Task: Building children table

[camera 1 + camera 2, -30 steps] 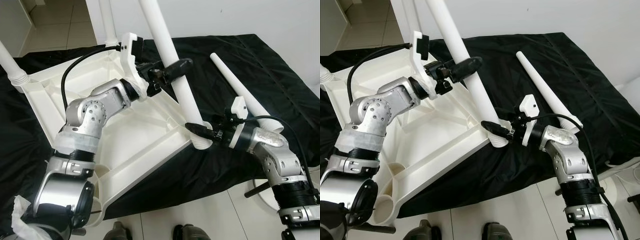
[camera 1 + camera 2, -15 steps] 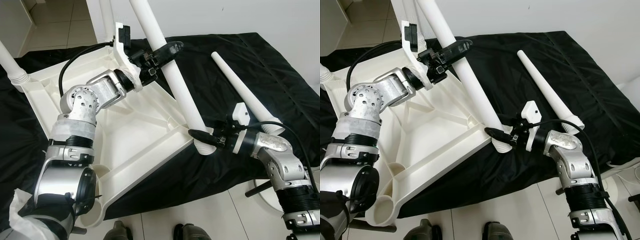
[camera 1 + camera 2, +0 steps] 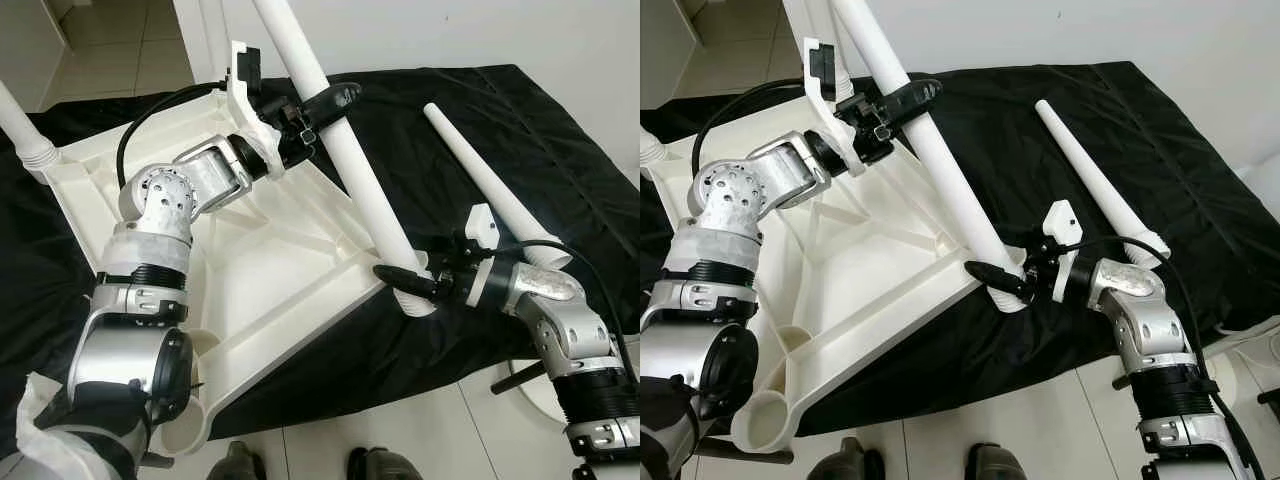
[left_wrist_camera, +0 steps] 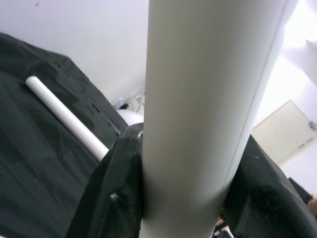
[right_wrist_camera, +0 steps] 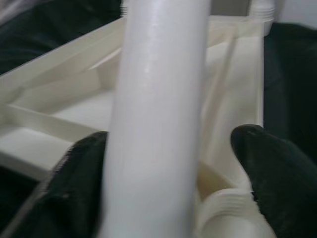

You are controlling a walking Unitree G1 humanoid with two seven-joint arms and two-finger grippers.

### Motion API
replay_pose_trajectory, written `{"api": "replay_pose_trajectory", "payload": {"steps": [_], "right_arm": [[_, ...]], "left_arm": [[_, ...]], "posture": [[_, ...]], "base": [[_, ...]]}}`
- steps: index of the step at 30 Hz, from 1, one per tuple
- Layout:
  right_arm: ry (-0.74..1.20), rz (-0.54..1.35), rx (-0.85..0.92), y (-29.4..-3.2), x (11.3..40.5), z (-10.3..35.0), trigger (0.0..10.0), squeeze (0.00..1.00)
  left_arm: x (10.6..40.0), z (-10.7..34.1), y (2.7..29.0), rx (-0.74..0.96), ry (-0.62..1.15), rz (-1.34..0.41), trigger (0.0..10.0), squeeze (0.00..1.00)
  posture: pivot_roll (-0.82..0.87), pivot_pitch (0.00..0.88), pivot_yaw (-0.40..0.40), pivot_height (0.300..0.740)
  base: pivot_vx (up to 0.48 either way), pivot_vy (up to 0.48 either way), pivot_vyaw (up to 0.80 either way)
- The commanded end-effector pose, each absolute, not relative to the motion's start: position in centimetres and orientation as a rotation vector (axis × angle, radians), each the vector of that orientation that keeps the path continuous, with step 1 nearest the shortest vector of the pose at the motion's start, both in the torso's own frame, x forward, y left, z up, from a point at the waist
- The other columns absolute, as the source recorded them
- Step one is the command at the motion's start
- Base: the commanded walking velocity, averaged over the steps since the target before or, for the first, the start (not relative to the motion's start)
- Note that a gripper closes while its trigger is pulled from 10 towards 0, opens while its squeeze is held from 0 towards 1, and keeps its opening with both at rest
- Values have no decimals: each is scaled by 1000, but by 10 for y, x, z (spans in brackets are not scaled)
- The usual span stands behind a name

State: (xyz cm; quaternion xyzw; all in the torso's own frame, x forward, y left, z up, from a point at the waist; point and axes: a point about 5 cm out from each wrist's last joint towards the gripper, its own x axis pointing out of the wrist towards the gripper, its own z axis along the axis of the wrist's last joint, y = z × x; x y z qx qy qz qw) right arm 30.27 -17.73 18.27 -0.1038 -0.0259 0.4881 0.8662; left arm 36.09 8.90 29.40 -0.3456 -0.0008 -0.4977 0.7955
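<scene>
Left eye view: table leg tipped further over its corner socket, not seated.

Nearest me, my right tool [image 3: 408, 283] stands open around the leg [image 3: 352, 165] near its ribbed foot, now just off the corner of the upturned tabletop [image 3: 250, 270]. Higher up the leg, my left tool [image 3: 325, 103] stays clamped. Beyond the corner, a spare leg [image 3: 480, 180] lies on black cloth [image 3: 560, 160].

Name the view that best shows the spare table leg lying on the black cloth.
Left eye view: the spare leg lies whole on the black cloth. Right eye matches. Left wrist view shows one end; the right wrist view looks elsewhere.
</scene>
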Motion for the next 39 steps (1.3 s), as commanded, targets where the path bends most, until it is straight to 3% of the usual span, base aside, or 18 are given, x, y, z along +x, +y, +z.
{"api": "replay_pose_trajectory", "payload": {"steps": [1,3,4,8,18,24,39], "right_arm": [[-71,955,-239,-178,309,182,10000,1000],[-78,924,-240,-178,312,183,10000,1000],[-76,903,-238,-177,313,182,10000,0],[-81,878,-235,-174,316,181,10000,0],[-130,635,-276,-157,334,186,10000,0],[-175,534,-264,-132,338,188,10000,0],[-248,253,-257,-105,353,202,10000,0]], "left_arm": [[357,312,88,-766,-83,-1150,10000,0],[357,316,88,-759,-99,-1140,10000,0],[356,320,89,-761,-115,-1136,10000,0],[356,326,91,-753,-143,-1124,10000,0],[354,332,84,-523,-235,-931,10000,0],[352,335,73,-450,-291,-831,10000,0],[349,343,48,-411,-353,-690,10000,0]], "posture": [[-100,94,56,740],[-100,94,56,740],[-101,93,56,740],[-101,93,56,740],[-90,103,52,740],[-89,105,51,740],[-83,104,49,740]], "base": [[0,0,0],[0,0,0],[0,0,0],[0,0,0],[0,0,0],[0,0,0],[0,0,0]]}}
